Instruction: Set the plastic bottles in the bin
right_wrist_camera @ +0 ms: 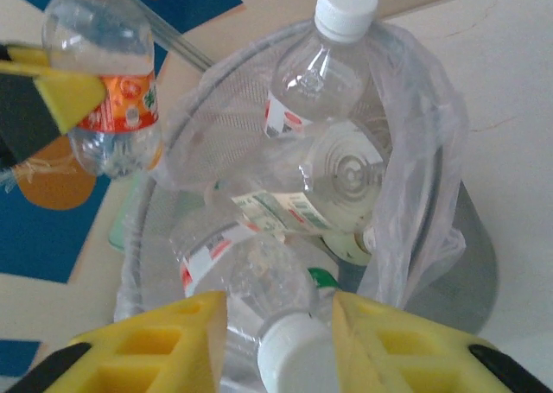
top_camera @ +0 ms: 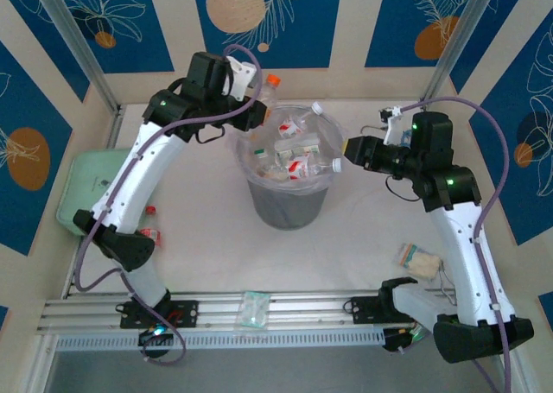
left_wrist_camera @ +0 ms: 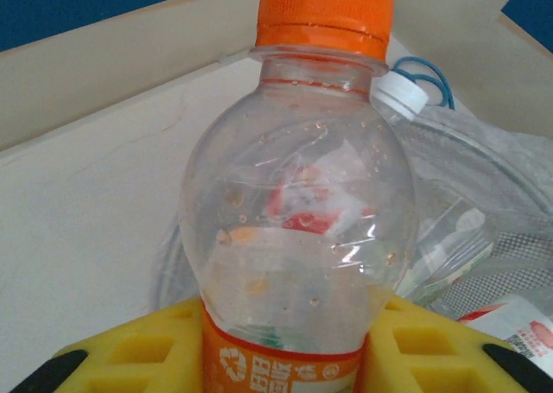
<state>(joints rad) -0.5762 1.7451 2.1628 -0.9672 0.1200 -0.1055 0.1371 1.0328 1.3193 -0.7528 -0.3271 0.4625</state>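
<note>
- Filling up, the bin (top_camera: 285,210) in the middle already holds many bottles (top_camera: 294,155).
- Left gripper (left_wrist_camera: 285,350) clamps an orange-capped bottle (left_wrist_camera: 298,194) just beyond the far-left rim.
- Right gripper (right_wrist_camera: 278,341) hovers by a white-capped bottle (right_wrist_camera: 285,367) at the right rim.
- One small bottle waits on the table (top_camera: 207,255), left.

White recycling sign (left_wrist_camera: 232,361) and half-cut Chinese characters (left_wrist_camera: 273,377) on the orange label (left_wrist_camera: 337,374) of the orange-capped bottle (left_wrist_camera: 298,212)

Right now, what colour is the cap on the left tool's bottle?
Orange cap on that bottle, clearest in left wrist view.
</note>
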